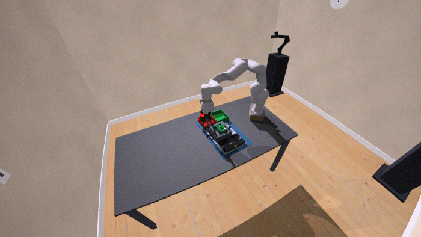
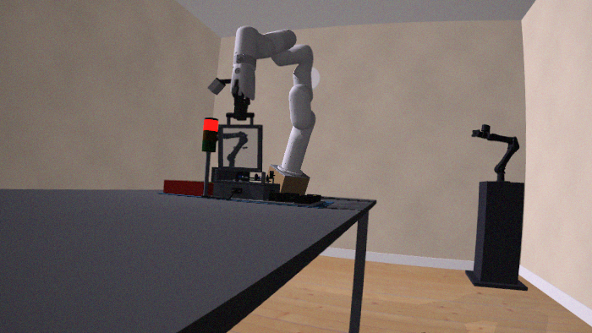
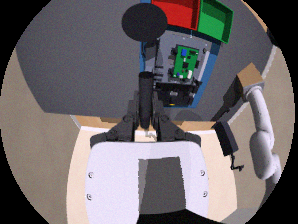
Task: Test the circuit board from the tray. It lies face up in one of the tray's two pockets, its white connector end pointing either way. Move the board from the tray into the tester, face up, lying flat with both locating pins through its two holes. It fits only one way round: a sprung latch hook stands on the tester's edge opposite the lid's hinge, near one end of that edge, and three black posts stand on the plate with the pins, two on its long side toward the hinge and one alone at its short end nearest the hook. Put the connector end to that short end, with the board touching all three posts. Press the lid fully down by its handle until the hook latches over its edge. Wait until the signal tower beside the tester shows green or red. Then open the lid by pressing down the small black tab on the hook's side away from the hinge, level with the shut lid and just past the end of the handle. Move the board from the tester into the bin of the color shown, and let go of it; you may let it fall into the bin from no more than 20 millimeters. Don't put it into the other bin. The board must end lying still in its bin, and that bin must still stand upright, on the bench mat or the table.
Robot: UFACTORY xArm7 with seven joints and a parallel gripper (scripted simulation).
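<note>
Fingers (image 2: 240, 115) closed on lid handle (image 2: 239, 114), apparently at its middle. Lid (image 2: 239, 147) upright, fully open. Circuit board (image 1: 222, 128) lies face up in tester (image 1: 223, 136) on desk (image 1: 168, 159). Signal tower (image 2: 210, 125) shows red. Red bin (image 3: 174, 3) beside green bin (image 3: 216, 19).

Tester lid (image 2: 239, 147) stands upright, clear pane in dark frame, handle (image 2: 240, 115) at top edge pinched in gripper (image 2: 240, 113). Green board (image 3: 184, 62) lies flat, face up on tester (image 1: 223, 136) plate, white connector end away from the bins. Signal tower (image 2: 210, 134) just beside tester, top lamp lit red. Red bin (image 3: 174, 3) & green bin (image 3: 216, 18) side by side, touching, upright behind tester. Black tray (image 1: 233, 144) on the tester's other side, all on blue mat (image 1: 245, 140)
</note>
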